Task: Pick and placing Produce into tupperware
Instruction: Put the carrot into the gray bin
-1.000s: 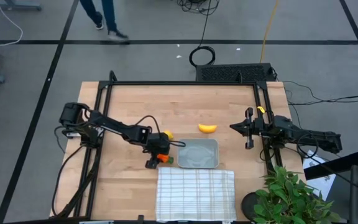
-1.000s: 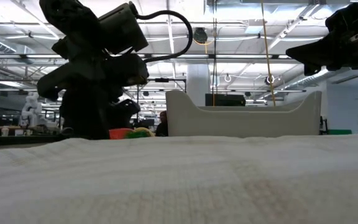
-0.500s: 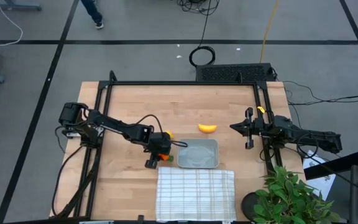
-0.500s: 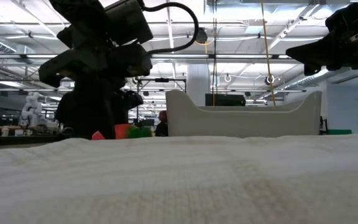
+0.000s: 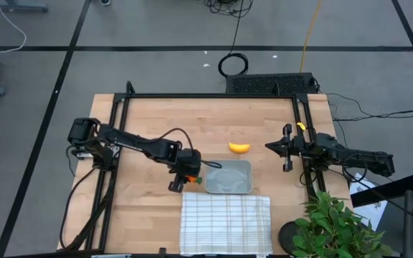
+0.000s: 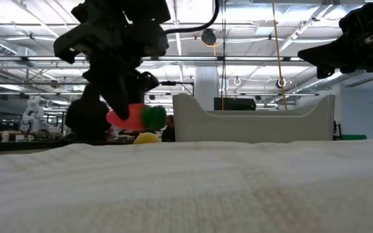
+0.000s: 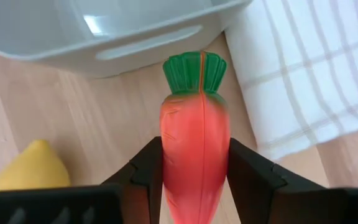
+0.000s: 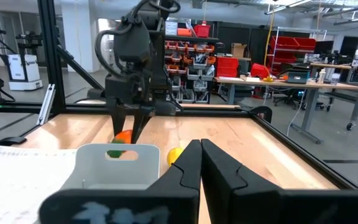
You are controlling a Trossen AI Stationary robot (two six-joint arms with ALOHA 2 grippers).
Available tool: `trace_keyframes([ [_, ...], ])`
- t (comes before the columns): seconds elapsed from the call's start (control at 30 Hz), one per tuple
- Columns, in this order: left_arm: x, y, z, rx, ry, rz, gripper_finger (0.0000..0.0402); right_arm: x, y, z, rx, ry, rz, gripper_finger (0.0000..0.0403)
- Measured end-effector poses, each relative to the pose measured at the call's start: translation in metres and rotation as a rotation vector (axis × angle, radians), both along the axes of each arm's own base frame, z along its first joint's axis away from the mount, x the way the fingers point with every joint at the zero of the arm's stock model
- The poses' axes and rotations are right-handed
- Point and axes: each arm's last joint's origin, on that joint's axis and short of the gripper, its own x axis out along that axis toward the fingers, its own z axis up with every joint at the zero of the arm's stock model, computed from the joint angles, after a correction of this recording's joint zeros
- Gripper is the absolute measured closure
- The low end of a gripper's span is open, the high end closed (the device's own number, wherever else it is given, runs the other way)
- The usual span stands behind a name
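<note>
Gripping an orange carrot (image 7: 194, 149) between both fingers (image 7: 146, 171), left gripper (image 5: 187, 169) poised above the wooden table (image 5: 149, 122), just off the near-left corner of the grey tupperware (image 5: 229, 176). Carrot lifted clear of the table, as seen in the low view (image 6: 127, 117), green top pointing toward the container's rim (image 7: 135, 46). Lying on the table beyond the raised carrot, close to the tupperware's left wall: a small yellow lemon (image 6: 147, 137), also visible beside the fingers (image 7: 31, 165). Resting alone on bare wood just beyond the tupperware's far edge: a curved yellow banana (image 5: 239, 148). Spread flat in front of the container, its edge touching or nearly so: a white checked cloth (image 5: 225, 223). Waiting at the table's right side, well apart from the produce: right gripper (image 8: 200, 163), fingers pressed together.
</note>
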Motion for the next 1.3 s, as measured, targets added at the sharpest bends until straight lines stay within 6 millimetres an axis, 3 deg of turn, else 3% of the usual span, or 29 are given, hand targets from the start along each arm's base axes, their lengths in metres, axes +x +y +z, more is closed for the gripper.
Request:
trace_keyframes([
  [0.57, 0.014, 0.003, 0.057, 0.074, -0.020, -0.035, 0.0266, 0.000, 0.000, 0.000, 0.000, 0.000, 0.000, 0.0403],
  [1.3, 0.022, 0.039, 0.112, 0.066, -0.079, 0.072, 0.0266, 0.000, 0.000, 0.000, 0.000, 0.001, 0.000, 0.0403],
])
